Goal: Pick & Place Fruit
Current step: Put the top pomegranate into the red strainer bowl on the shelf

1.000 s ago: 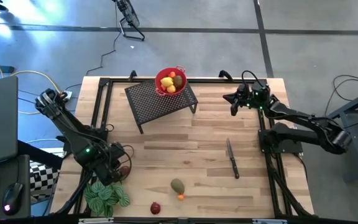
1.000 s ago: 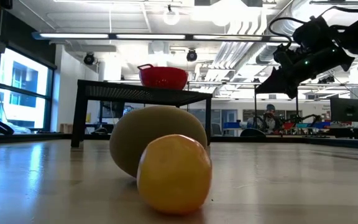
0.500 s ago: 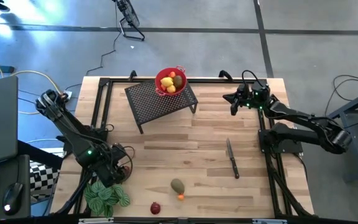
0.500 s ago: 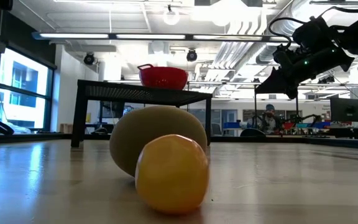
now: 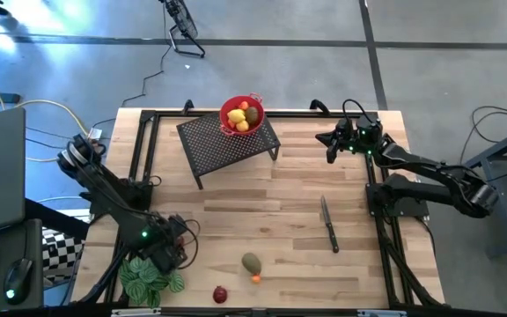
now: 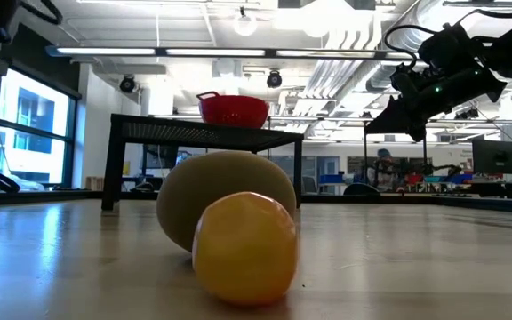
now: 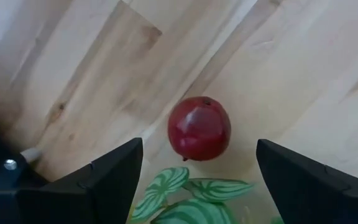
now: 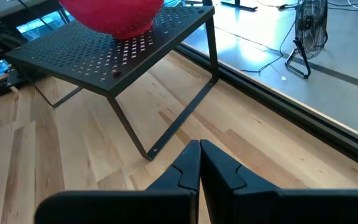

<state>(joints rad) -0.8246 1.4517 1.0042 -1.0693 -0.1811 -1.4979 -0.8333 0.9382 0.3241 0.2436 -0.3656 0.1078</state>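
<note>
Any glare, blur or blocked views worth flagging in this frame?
Low view: the orange fruit and olive fruit sit close to the lens and soft, hiding the table behind; ceiling lights glare. Left wrist view: dark red fruit sharp, evenly lit. Right wrist view: bright floor reflections behind the mesh stand.

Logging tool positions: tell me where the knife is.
In the high view the knife lies on the table's right half, alone on bare wood, nearer the right arm's base than the olive-green fruit.

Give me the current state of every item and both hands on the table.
Left hand: open, above the dark red fruit.
Dark red fruit: lying free on the table.
Right hand: shut, empty, raised.
Red bowl: upright on the rack, holding fruit.
Knife: lying flat.
</note>
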